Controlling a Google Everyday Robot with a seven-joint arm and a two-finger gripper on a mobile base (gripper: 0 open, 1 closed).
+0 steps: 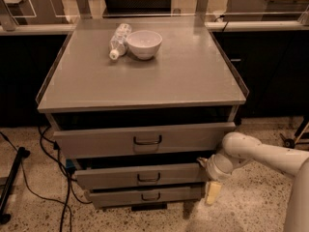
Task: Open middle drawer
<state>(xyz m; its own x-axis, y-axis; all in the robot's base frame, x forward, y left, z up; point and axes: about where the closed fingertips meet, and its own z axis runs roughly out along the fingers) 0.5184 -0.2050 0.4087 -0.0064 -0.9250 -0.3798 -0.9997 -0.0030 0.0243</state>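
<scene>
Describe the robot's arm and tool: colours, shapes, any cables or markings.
The arm is a smooth, off-white tube that swells into a rounded, ball-like joint near the wrist. The tool, low beside the right end of the middle drawer, ends in a pale cream-yellow, blocky part. No cables or markings show on either.
</scene>
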